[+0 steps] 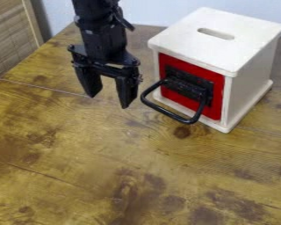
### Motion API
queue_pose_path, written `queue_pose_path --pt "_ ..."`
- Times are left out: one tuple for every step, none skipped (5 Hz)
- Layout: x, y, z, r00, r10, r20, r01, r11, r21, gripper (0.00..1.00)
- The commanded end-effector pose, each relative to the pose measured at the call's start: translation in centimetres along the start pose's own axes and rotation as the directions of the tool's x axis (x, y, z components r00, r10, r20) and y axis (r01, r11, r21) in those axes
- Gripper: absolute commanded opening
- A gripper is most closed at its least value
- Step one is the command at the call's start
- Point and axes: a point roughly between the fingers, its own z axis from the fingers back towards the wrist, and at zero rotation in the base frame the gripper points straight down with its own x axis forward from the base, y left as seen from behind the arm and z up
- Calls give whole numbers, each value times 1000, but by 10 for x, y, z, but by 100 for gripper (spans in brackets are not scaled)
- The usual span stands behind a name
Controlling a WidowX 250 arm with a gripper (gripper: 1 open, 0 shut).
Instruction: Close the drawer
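The red-fronted drawer (188, 86) sits in the pale wooden box (220, 53) at the right, its front nearly flush with the box face. A black plate and a large black loop handle (169, 104) stick out toward the lower left. My black gripper (111, 91) hangs open just left of the handle, fingers pointing down, holding nothing. The right finger is close to the handle's left end; I cannot tell whether they touch.
The box has a slot (217, 33) on top. The worn wooden table (96, 167) stretches to the front and left. A slatted wooden panel (10, 35) stands at the far left.
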Motion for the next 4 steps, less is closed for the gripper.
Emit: queue_pose_path --pt "8 6 30 993 -29 111 28 1000 9 100" --pt "6 3 23 997 -13 80 12 1000 7 100" --pt "9 4 18 998 10 62 -11 1000 9 100" --pt "8 5 6 997 -26 71 25 1000 15 100"
